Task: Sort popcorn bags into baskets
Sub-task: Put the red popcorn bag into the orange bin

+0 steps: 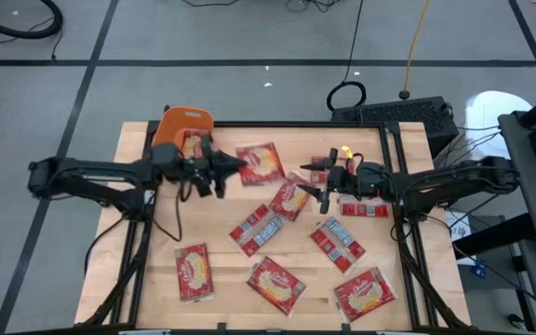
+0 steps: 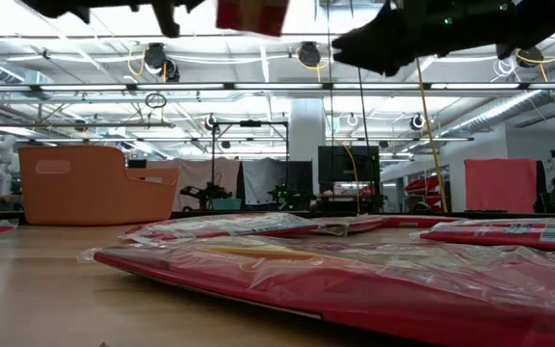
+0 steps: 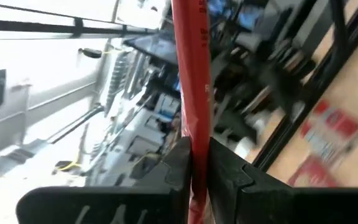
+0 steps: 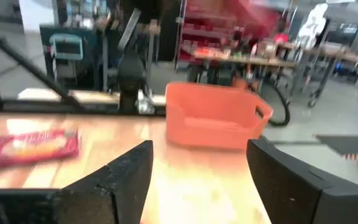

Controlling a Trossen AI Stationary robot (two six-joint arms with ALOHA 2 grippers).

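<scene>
So the popcorn bags (image 1: 270, 226) are flat red packets with a cream-yellow oval on the front, scattered all over the wooden desk (image 1: 152, 270). A few show a silver-grey and red side. The left hand (image 1: 234, 167) is clenched on one bag (image 1: 261, 164), holding it up in the air beside the orange basket (image 1: 182, 124) at the desk's far left corner. The right hand (image 1: 311, 193) hangs mid-desk, fingers spread, grasping nothing.

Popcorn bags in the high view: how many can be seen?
10 red flat popcorn packets: one in the orange plastic tub, one between the left gripper's jaws, eight across the wooden table. The right arm may hide more.
</scene>
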